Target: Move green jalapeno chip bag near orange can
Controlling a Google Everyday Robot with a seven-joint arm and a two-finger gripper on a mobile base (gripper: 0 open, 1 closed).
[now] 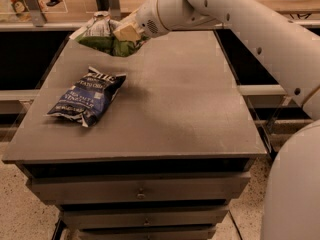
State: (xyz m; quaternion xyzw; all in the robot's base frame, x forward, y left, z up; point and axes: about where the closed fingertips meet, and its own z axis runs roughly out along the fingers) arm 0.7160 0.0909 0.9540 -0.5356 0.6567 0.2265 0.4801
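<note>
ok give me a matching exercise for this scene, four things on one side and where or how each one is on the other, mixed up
Things:
1. green jalapeno chip bag
2. dark blue chip bag
3. gripper
4. drawers

Places or states:
a. under the tabletop, at the front
b. clamped shut on a bag
c. held at the far left corner
d. lying on the left side of the tabletop

Pairs: 1-c, 2-d, 3-b, 4-a

The gripper is at the far left corner too, with the bag it holds.
</note>
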